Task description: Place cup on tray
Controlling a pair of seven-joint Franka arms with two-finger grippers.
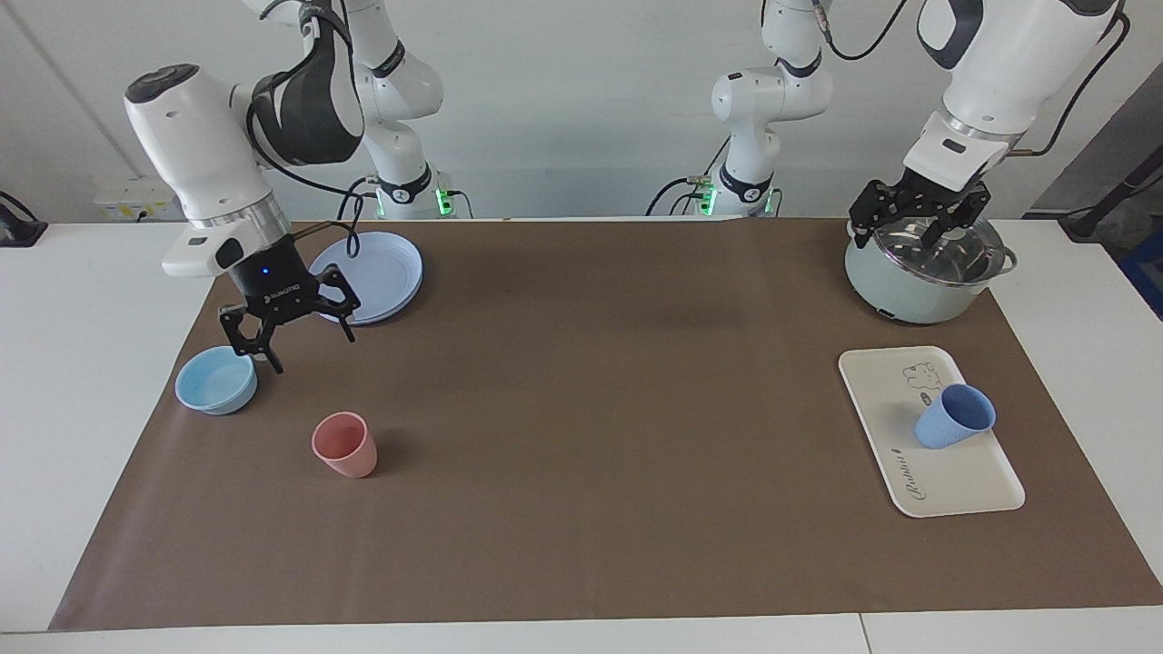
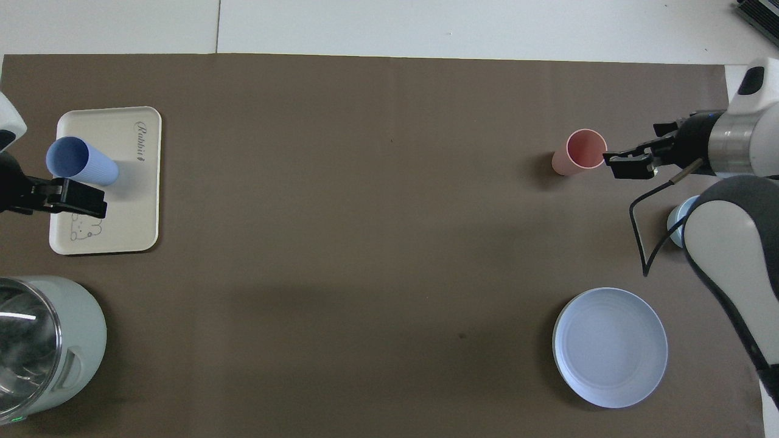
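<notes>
Two grippers are seen up in the air. At the right of the facing view, the left gripper (image 1: 918,221) is held spread open over the tray, with nothing in it. Lower down, the cup (image 1: 954,416) is seen on the tray (image 1: 963,481), maybe tipped. It should be checked and stood straight. At the left, the right gripper (image 1: 289,329) is held open near the bowl (image 1: 216,381).

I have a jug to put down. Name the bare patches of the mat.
The widest bare stretch lies mid-mat, bordered by the pink cup and plate at one end and the tray and pot at the other. It is crowded around the bowl, where the right claw hangs.
</notes>
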